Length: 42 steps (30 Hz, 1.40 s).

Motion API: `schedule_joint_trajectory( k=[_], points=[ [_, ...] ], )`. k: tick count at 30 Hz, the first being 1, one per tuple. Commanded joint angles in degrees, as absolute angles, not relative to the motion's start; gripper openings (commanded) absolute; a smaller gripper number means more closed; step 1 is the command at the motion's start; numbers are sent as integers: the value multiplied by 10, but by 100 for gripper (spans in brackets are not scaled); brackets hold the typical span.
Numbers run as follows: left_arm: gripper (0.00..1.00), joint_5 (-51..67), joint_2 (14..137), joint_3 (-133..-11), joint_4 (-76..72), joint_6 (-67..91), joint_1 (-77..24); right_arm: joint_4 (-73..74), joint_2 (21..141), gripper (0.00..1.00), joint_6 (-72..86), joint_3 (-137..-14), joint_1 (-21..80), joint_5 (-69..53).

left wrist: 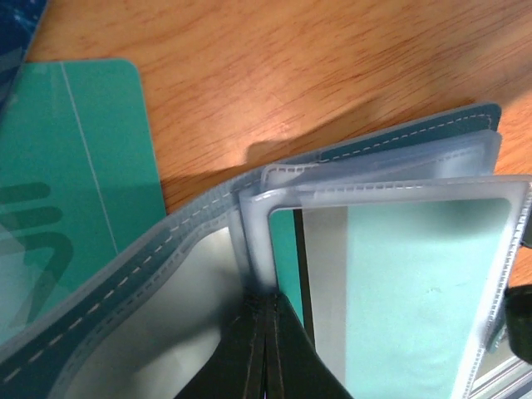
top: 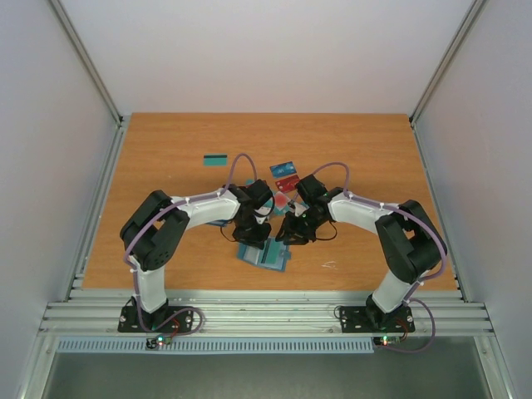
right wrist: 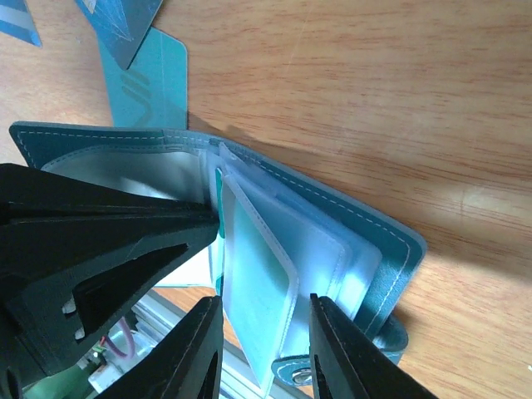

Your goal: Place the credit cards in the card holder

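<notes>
Near the middle of the table's (top: 166,166) front edge, the left gripper (left wrist: 264,337) is clamping the open card holder (right wrist: 366,241); the right gripper (right wrist: 266,312) is straddling a clear sleeve (right wrist: 258,287) holding a teal card (left wrist: 416,299), jaws parted, seemingly not pinching.

Card holder (left wrist: 125,283) cropped at bottom; teal card (left wrist: 75,183) cropped left.

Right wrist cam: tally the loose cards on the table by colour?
blue cards: 2 (the other is cut off at the frame corner)
teal card: 1
Total: 3
</notes>
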State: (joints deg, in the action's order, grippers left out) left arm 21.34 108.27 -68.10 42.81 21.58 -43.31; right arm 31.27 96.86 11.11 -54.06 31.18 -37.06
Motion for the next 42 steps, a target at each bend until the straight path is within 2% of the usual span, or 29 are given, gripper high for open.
schedule_joint_trajectory(
  k=[1,13,17,23,29,33,38,42],
  points=[
    [0,211,1095,-665,411,218,-431,312,981,31,112,-543,311,-371],
    [0,214,1095,-665,407,221,-431,280,1000,30,120,-545,315,-402],
    [0,213,1092,-664,406,223,-430,282,1009,23,121,-553,315,-402],
    [0,220,1075,-663,409,235,-430,300,1011,7,119,-563,315,-394],
    [1,208,1037,-685,438,247,-428,355,1012,1,99,-579,315,-379],
    [5,197,1024,-708,465,240,-420,386,1010,1,85,-583,314,-370],
    [16,162,1026,-710,484,215,-417,453,1014,1,52,-612,312,-346],
    [17,164,1027,-693,465,210,-417,515,1020,1,27,-640,308,-329]
  ],
)
